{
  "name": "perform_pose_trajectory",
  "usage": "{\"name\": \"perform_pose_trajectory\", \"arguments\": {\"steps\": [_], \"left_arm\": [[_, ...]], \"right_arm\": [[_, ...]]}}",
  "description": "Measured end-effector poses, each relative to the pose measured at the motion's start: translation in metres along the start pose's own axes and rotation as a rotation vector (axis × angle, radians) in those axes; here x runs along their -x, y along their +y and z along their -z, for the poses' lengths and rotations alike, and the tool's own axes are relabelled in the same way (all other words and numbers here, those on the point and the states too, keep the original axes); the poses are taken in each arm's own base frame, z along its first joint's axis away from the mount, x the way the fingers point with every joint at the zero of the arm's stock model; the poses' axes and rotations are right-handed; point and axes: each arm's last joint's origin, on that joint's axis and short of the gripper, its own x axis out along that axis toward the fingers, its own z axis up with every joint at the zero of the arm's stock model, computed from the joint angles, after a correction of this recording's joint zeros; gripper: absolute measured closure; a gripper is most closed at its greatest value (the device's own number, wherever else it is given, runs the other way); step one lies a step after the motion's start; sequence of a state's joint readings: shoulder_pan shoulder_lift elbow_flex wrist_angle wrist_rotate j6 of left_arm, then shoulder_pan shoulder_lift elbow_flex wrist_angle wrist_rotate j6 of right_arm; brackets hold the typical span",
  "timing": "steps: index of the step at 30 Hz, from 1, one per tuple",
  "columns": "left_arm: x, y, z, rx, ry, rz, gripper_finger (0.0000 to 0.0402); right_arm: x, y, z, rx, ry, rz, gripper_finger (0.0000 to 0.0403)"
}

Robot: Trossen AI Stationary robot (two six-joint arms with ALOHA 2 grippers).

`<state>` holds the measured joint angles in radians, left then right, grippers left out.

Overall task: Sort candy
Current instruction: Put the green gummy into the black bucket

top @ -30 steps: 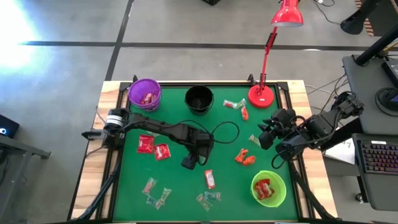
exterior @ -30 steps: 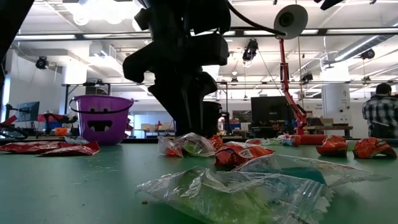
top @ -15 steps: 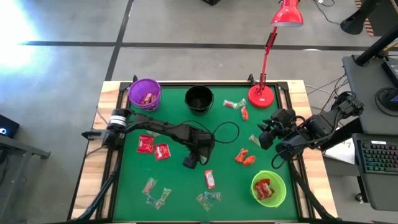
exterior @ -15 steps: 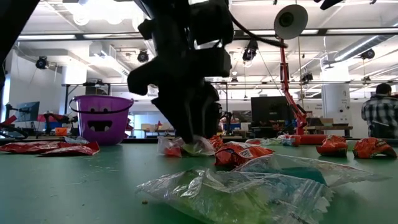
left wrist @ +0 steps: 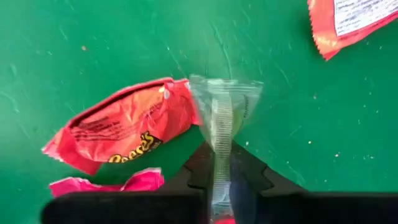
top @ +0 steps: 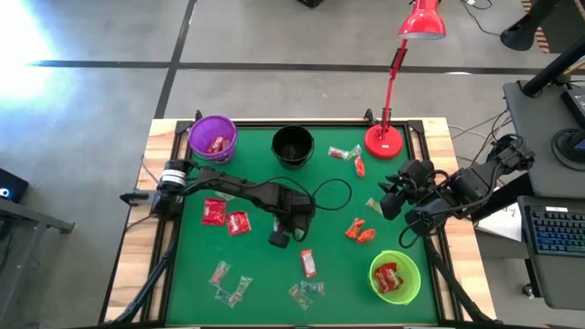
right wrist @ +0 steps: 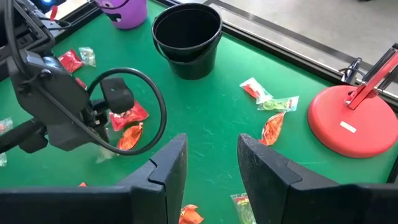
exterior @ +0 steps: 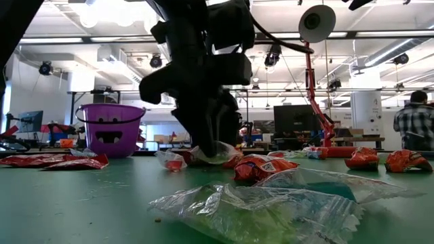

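Your left gripper (left wrist: 221,180) pinches the clear-wrapped candy across its middle mid-table, so it may slip when lifting.

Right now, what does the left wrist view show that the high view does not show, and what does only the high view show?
Only the left wrist view shows the left gripper shut on a clear-wrapped candy, beside an orange wrapped candy.

Only the high view shows the purple bowl, black bowl, green bowl, red lamp and the waiting right gripper, open at the table's right edge.

Both show the green mat with scattered candy.
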<state>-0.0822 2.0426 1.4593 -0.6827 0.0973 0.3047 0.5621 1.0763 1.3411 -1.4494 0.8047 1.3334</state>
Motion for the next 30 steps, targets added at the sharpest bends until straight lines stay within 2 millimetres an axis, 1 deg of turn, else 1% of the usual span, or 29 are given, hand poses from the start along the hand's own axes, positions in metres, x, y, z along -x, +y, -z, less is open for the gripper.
{"name": "perform_pose_trajectory", "arguments": {"steps": [4,8,10,13,16,19,22,25,30], "left_arm": [[0.003,-0.001,0.001,0.016,0.003,0.028,0.0394],[0.016,-0.002,0.001,0.026,0.018,0.033,0.04],[0.028,0.0,-0.003,0.028,0.005,0.027,0.04],[0.054,0.003,-0.01,0.033,-0.03,0.005,0.0401],[0.082,0.012,-0.015,0.042,-0.05,-0.075,0.0401],[0.106,0.029,-0.013,0.064,-0.028,-0.181,0.0401],[0.126,0.051,-0.004,0.122,0.006,-0.246,0.0402],[0.14,0.075,0.006,0.189,-0.003,-0.279,0.0401],[0.157,0.115,0.026,0.28,-0.016,-0.33,0.0401]], "right_arm": [[0.0,0.0,0.0,0.003,0.0,0.0,0.0271],[0.0,0.0,0.0,0.011,0.0,0.0,0.0271],[0.0,0.0,0.0,0.011,0.0,0.0,0.0271],[0.0,0.0,0.0,0.011,0.0,0.0,0.0271],[0.0,0.0,0.0,0.011,0.0,0.001,0.0271],[0.0,0.0,0.0,0.011,0.0,0.001,0.0271],[0.0,0.0,0.0,0.011,0.0,0.001,0.0271],[0.0,0.0,0.0,0.018,0.0,0.002,0.0271],[0.0,0.0,0.001,0.028,0.015,-0.002,0.0271]]}}
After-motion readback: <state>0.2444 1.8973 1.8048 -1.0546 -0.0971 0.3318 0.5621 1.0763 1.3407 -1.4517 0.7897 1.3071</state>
